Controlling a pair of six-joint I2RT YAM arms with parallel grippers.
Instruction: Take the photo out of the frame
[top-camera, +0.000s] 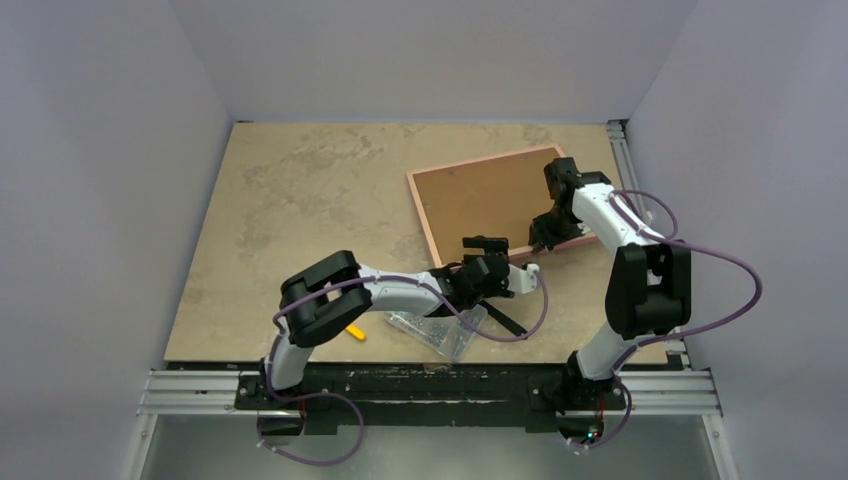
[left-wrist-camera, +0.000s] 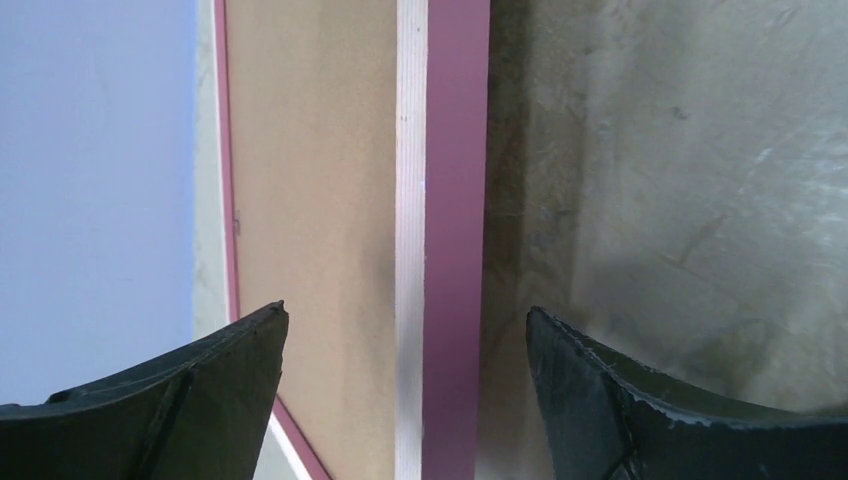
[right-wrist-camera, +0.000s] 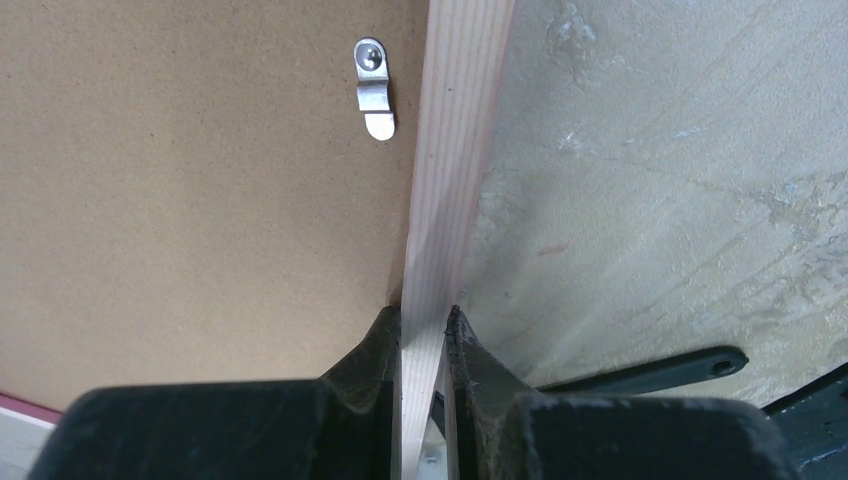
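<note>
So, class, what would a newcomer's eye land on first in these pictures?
The large thin pink rectangular frame, brown fibreboard back up, lies far right on the beige table. The right hand is shut on one edge rail, near a small silver metal clip; the left hand gapes open astride the near rail.

Table top (top-camera: 300, 200): beige, mottled like stone, darker blotches toward the far edge. Clear plastic box (top-camera: 432, 332) near the front edge, small metal bits inside, partly covered from above. Small yellow object (top-camera: 355, 333) left of the box, apart from it, kind unclear. Aluminium rail (top-camera: 450, 385) along the front edge; second rail (top-camera: 622, 160) up the right side. Pale lilac walls (top-camera: 100, 150) on three sides
</note>
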